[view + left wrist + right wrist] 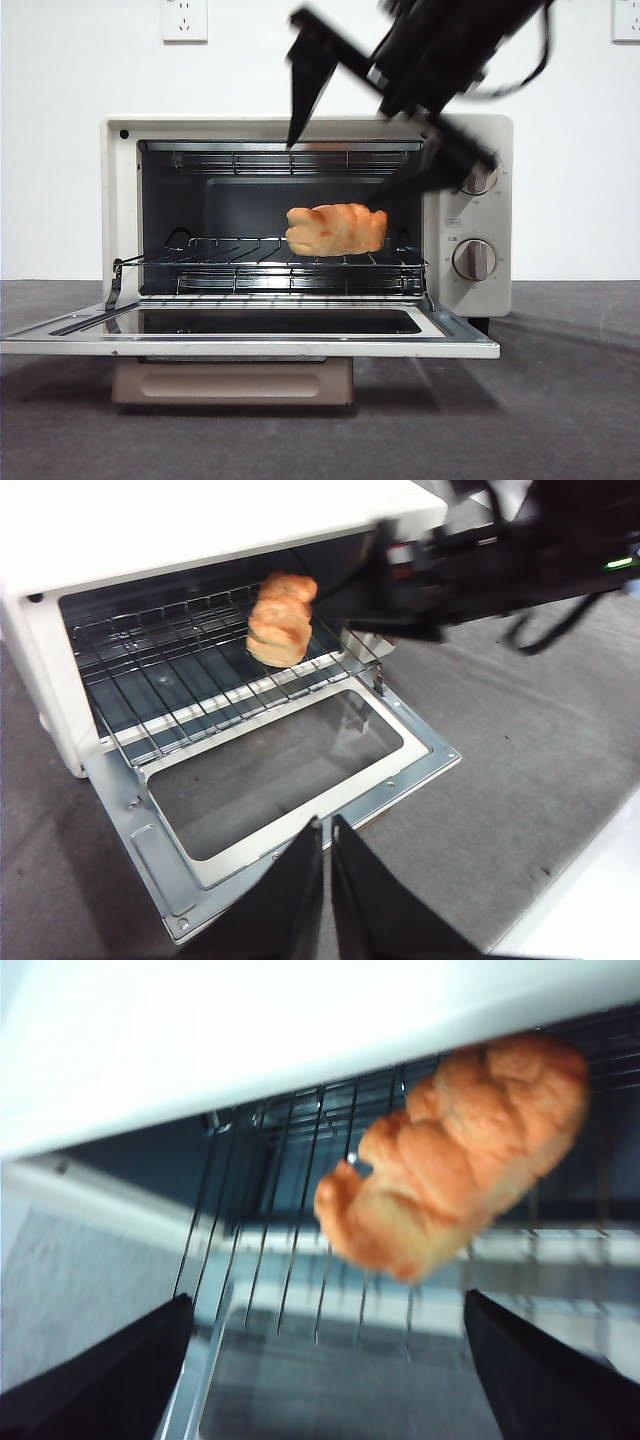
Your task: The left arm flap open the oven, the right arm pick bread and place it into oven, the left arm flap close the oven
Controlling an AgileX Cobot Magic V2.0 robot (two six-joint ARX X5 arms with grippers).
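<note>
With the bread (336,229) on the oven (125,200) rack, the wide-open right gripper (325,1360) should clear out before the closed, empty left gripper (327,880) lifts the door (250,340).

wall sockets (184,19): 2, white wall | tabletop (560,400): dark grey

The oven (120,200) has a smooth cream body that looks like painted metal, kinda satin. Its rack (270,262) is thin dark wire, and the dropped door (250,335) has a shiny bare-metal frame around dark glass. The bread (336,229) looks glossy and lumpy, golden-orange. My pincers (325,1360) are matt black. The tabletop (560,400) looks like dull grey, slightly rough cloth.
</note>
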